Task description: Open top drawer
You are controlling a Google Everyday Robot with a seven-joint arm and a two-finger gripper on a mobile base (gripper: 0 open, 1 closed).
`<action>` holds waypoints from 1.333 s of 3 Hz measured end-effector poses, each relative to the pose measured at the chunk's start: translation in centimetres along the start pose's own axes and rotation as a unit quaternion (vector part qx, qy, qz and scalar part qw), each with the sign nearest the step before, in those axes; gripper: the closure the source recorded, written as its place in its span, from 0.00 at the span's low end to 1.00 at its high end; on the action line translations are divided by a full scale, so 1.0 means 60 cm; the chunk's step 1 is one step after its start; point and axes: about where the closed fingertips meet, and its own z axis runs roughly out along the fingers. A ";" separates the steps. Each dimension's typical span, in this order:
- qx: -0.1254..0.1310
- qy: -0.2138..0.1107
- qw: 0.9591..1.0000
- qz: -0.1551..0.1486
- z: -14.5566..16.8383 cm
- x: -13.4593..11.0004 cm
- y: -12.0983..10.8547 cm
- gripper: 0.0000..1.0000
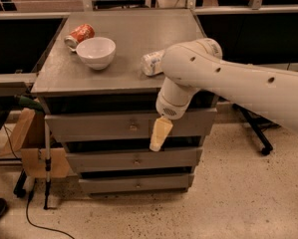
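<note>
I have the gripper (160,133) hanging off the end of the white arm (228,78), pointing down in front of the grey drawer unit. It sits over the right half of the top drawer (93,126), with its tip reaching the dark gap above the middle drawer (103,159). Whether it is open or closed I cannot tell from this view, and I see nothing held in it

The top drawer is the widest front, directly under the desk (128,39) surface. Its small brass knob (133,127) sits at the centre, just left of the gripper and apart from it. The front looks to me fully pushed in, as do the middle drawer and the bottom drawer (108,184)

So I judge the task as barely begun: the approach is under way, but there is no contact with the knob and nothing has been pulled. What is left is to shift left onto the knob, take hold of it, and draw the drawer out toward the near side

On the desk are a white bowl (95,52), a tipped red can (79,35) at the far left, and a bottle (152,62) lying on its side, partly hidden by the arm. None of them stands in the way of the drawer front
</note>
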 end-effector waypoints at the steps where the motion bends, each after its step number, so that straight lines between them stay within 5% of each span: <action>1: -0.009 0.009 1.000 0.006 0.041 -0.009 -0.007 0.00; 4: 0.001 -0.007 1.000 0.003 0.107 -0.045 -0.047 0.00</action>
